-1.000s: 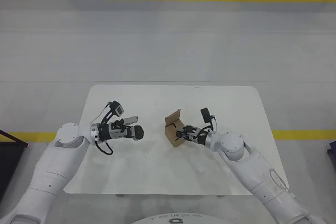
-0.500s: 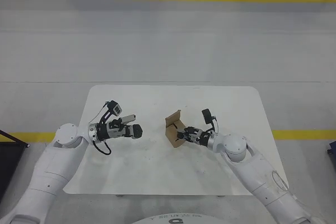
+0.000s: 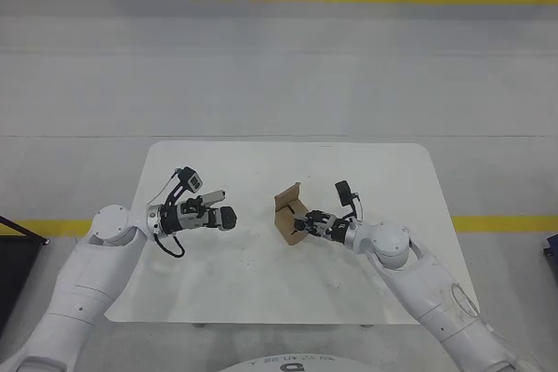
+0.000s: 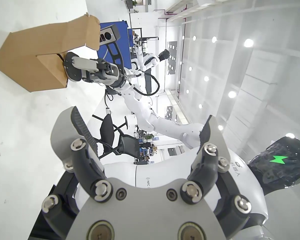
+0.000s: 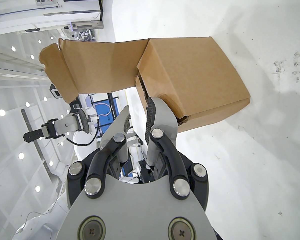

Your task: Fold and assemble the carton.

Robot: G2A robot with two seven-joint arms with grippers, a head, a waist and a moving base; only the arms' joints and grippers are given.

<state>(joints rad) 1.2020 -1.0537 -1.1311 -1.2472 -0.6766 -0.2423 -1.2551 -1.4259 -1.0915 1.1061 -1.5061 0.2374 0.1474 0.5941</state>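
Brown cardboard carton (image 3: 288, 221) touches our right gripper (image 5: 140, 103), jaws narrow, empty; left gripper (image 4: 141, 113), spread wide, hangs well apart.

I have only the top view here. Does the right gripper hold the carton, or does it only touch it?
Observer: It only touches. In the right wrist view, one finger of the right gripper presses on the end of the carton, and nothing is between the fingers.
Operator: Is the long flap folded down?
Observer: No. The left wrist view shows the flap standing upright, open.
Operator: And the left gripper?
Observer: Its own view shows the left gripper wide open and empty, apart from the carton.
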